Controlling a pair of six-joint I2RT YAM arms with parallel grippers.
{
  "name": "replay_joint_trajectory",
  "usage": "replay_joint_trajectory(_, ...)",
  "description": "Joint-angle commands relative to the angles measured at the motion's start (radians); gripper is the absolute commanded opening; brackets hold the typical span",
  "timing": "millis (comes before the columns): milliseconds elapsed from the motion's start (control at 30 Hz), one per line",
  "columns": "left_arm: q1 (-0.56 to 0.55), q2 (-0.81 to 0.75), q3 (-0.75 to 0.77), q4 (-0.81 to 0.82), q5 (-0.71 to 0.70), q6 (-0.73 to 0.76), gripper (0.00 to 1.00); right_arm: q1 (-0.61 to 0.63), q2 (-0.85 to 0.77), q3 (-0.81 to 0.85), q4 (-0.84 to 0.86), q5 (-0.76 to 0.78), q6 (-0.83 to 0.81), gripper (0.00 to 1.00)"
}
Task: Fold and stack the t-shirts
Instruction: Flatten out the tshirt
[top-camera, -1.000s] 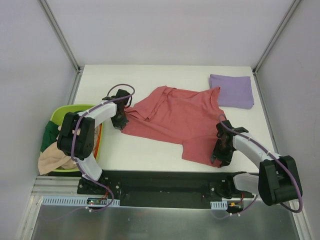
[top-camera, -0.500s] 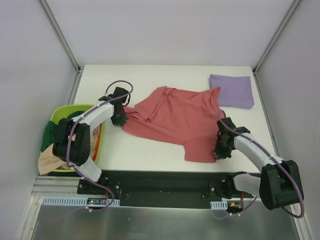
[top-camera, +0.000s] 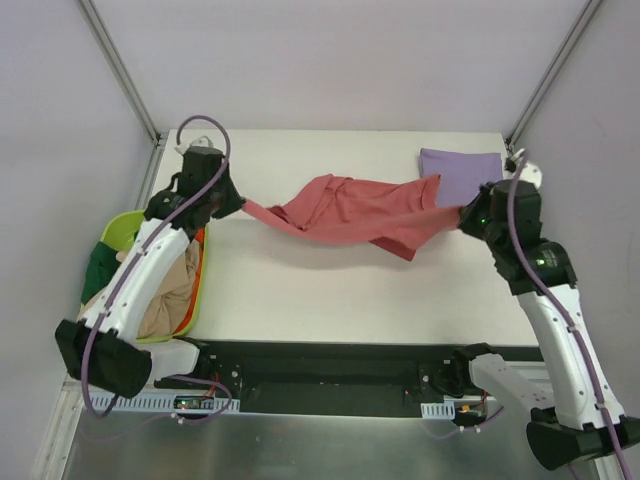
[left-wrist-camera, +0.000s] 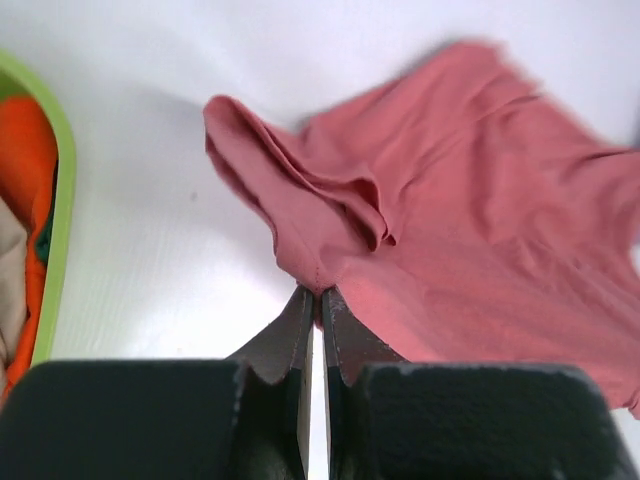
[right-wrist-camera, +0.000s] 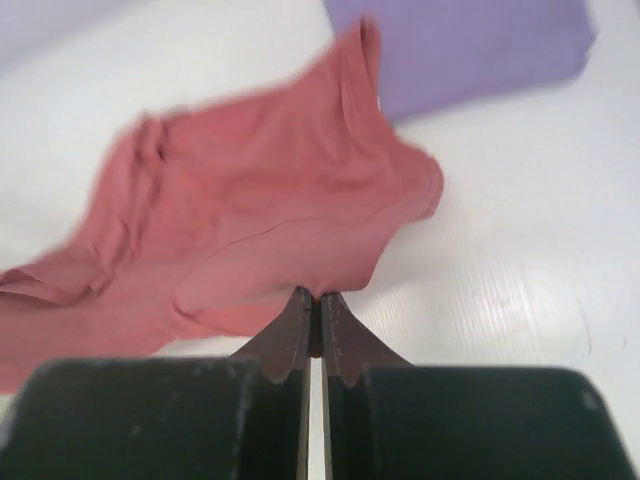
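Note:
A red t-shirt's near edge hangs stretched in the air between my two grippers, above the white table. My left gripper (top-camera: 236, 203) is shut on its left end; in the left wrist view (left-wrist-camera: 312, 290) the cloth (left-wrist-camera: 440, 220) is pinched at the fingertips. My right gripper (top-camera: 463, 217) is shut on its right end; in the right wrist view (right-wrist-camera: 312, 292) the shirt (right-wrist-camera: 260, 210) sags away from the tips. A folded purple t-shirt (top-camera: 462, 178) lies flat at the table's back right, also in the right wrist view (right-wrist-camera: 470, 50).
A green basket (top-camera: 125, 225) at the table's left edge holds orange, beige and green clothes; its rim shows in the left wrist view (left-wrist-camera: 60, 200). Metal frame posts stand at the back corners. White table (top-camera: 330, 300) lies beneath the shirt.
Both arms have risen and pulled apart, lifting the red t-shirt's near edge off the table and stretching it between them. The shirt lay flat before.

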Motion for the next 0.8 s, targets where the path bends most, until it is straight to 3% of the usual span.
replay_joint_trajectory(0,-0.003,-0.149,0.153,0.008,0.005,0.043,0.0,-0.011,-0.043,0.237,0.043,0.156,-0.092,0.01)
replay_joint_trajectory(167,-0.003,-0.245,0.324,0.008,-0.002,0.092,0.0,-0.016,-0.01,0.523,0.04,0.211,-0.209,0.01)
replay_joint_trajectory(400,-0.003,-0.328,0.541,0.006,0.088,0.141,0.0,-0.016,0.058,0.919,0.029,0.107,-0.359,0.01)
replay_joint_trajectory(767,-0.003,-0.377,0.724,0.008,0.271,0.163,0.0,-0.014,0.102,1.233,0.072,0.006,-0.439,0.01)
